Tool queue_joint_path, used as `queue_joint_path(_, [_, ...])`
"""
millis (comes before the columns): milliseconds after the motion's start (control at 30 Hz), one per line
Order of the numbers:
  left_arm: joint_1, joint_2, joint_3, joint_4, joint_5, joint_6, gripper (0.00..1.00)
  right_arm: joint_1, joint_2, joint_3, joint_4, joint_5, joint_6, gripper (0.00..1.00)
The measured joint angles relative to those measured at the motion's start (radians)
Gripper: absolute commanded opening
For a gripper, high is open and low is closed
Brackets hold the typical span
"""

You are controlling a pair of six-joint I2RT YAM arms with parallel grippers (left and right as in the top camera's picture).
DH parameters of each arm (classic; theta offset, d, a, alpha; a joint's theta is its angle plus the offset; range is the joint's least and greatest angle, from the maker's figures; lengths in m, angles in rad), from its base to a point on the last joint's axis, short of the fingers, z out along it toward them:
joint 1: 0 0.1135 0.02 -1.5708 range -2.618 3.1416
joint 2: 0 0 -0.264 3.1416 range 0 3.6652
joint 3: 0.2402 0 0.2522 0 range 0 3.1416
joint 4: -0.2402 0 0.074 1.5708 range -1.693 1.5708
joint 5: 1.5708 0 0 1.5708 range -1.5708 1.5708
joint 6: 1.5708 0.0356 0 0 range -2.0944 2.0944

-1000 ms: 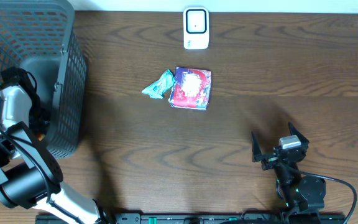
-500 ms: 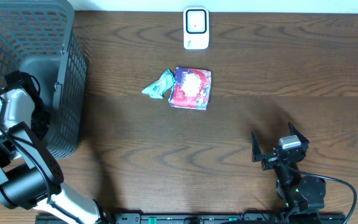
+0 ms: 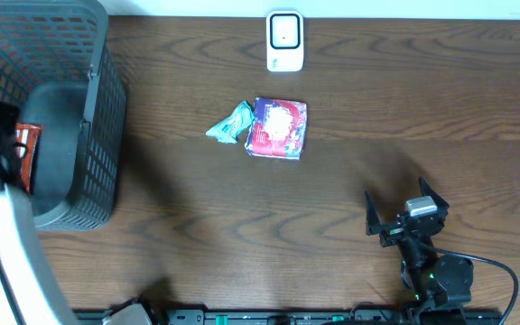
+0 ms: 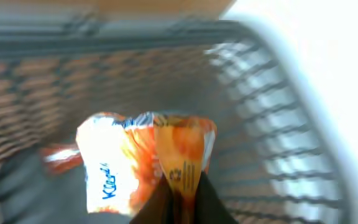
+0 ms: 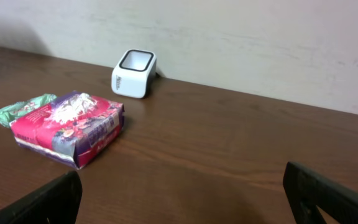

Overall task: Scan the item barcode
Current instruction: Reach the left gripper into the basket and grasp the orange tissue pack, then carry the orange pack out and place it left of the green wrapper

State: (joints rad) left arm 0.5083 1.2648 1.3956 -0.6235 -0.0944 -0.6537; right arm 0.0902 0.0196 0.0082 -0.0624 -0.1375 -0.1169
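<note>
In the left wrist view my left gripper [image 4: 180, 202] is shut on the edge of an orange and white snack packet [image 4: 126, 165], blurred by motion, above the grey mesh basket [image 4: 272, 118]. From overhead another packet [image 3: 27, 152] shows as a red-orange patch in the basket [image 3: 97, 81] at the far left, next to my blurred white arm. The white barcode scanner [image 3: 284, 41] stands at the table's back middle, and the right wrist view also shows the scanner [image 5: 134, 73]. My right gripper [image 3: 406, 213] rests open at the front right, holding nothing.
A pink and red packet [image 3: 278, 128] and a green wrapper [image 3: 231, 123] lie side by side in front of the scanner. The right wrist view shows the same pink packet [image 5: 70, 127] and green wrapper [image 5: 23, 106]. A pale wall runs behind the table.
My left gripper has shut on the orange packet inside the basket, and the left arm has swung up fast, blurring in the overhead view. The right arm has not moved.
</note>
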Motion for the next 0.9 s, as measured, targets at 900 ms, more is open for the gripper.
queue_joint_path(900, [-0.84,0.264,0.01,0.174,0.237,0.735,0.07,0.0,0.0,0.0,0.0,0.0,0.0,0.99])
